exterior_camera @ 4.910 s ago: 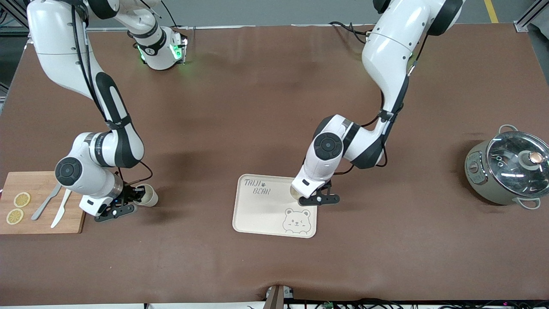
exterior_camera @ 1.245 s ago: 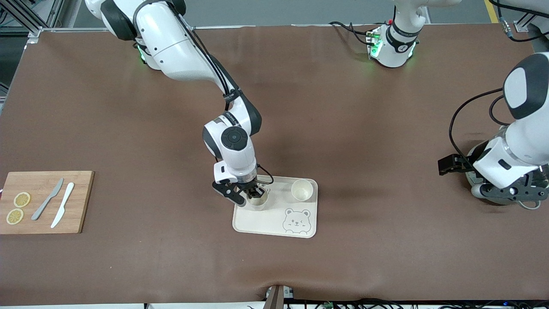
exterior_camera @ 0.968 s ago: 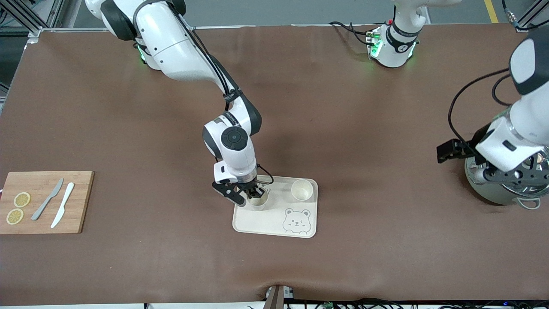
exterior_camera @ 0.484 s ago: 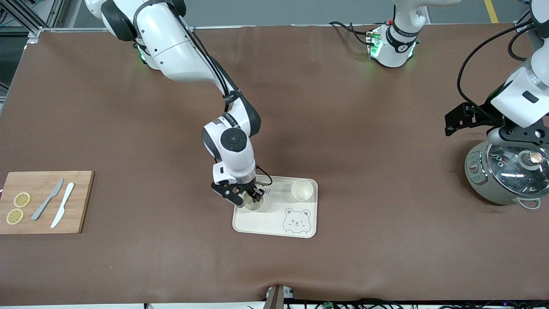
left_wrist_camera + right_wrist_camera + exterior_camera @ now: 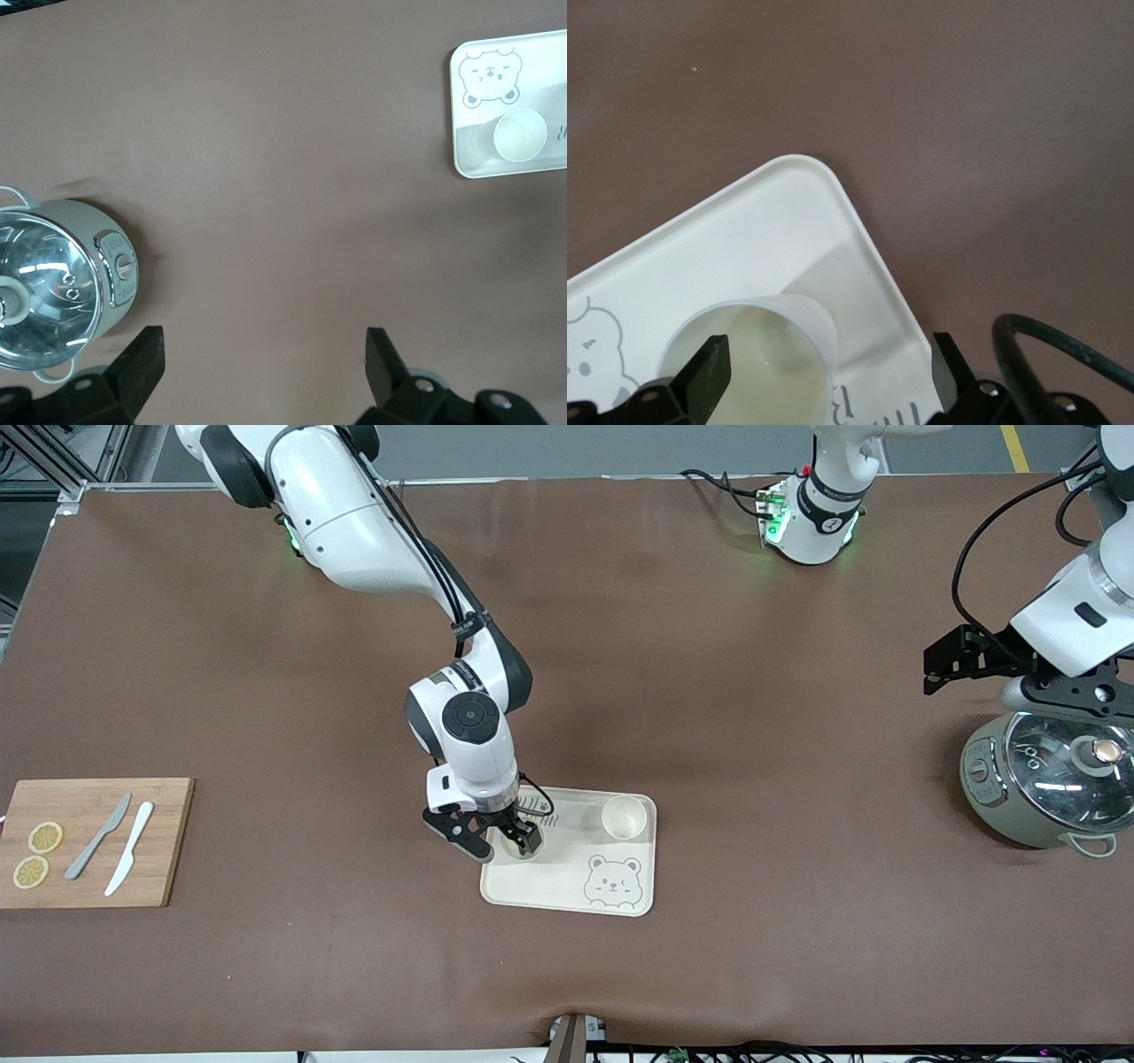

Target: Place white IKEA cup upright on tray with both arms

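Two white cups stand upright on the tray (image 5: 567,872): one (image 5: 624,817) free, one (image 5: 521,845) under the right claw (image 5: 500,841), whose fingers are apart. Lift straight up, not brushing the rim. The left claw (image 5: 1019,682), fingers apart, waits above the desk beside the pot (image 5: 1050,779).

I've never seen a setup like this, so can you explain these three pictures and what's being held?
Two white robot arms work at a brown table. The wide picture looks down from across the table; the other two come from cameras on the wrists. The right claw is open over a white cup standing upright on the cream tray, beside a second cup. The left claw, open and empty, hangs over the table near a lidded pot. A cutting board lies at the right arm's end.
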{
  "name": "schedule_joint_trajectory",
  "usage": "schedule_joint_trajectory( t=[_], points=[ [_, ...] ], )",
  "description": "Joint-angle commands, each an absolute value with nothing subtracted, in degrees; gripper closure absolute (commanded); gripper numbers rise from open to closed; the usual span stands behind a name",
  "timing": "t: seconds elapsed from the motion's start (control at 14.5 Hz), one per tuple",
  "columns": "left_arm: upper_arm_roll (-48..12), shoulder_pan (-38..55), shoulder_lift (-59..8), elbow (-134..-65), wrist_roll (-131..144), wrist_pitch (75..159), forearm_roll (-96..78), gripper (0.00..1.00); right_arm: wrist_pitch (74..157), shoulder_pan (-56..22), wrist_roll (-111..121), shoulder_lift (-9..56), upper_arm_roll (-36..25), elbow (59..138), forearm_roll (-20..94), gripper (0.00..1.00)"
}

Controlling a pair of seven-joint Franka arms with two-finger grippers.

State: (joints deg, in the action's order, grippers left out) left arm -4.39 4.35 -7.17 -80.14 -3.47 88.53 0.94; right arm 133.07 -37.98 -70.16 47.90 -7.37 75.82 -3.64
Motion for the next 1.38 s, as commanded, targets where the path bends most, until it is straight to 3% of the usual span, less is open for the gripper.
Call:
schedule_joint_trajectory(
  t=[0.0,0.83,1.11,1.31],
  points=[
    [-4.9,4.3,-3.3,-84.0,-3.0,88.5,1.8,0.00,126.8,-36.7,-66.7,42.6,-6.3,76.4,-3.9,0.00],
    [-6.3,4.1,-2.5,-84.9,-2.5,85.9,1.1,0.00,93.1,-31.1,-49.2,17.3,-6.7,78.3,3.4,0.00],
    [-6.2,4.0,-2.5,-84.8,-2.5,85.9,1.1,0.00,83.2,-24.4,-36.2,4.5,-6.9,83.8,4.0,0.00],
    [-6.2,4.1,-2.5,-84.9,-2.1,85.3,1.2,0.00,78.2,-13.6,-20.4,0.8,-6.9,84.3,3.9,0.00]
  ],
)
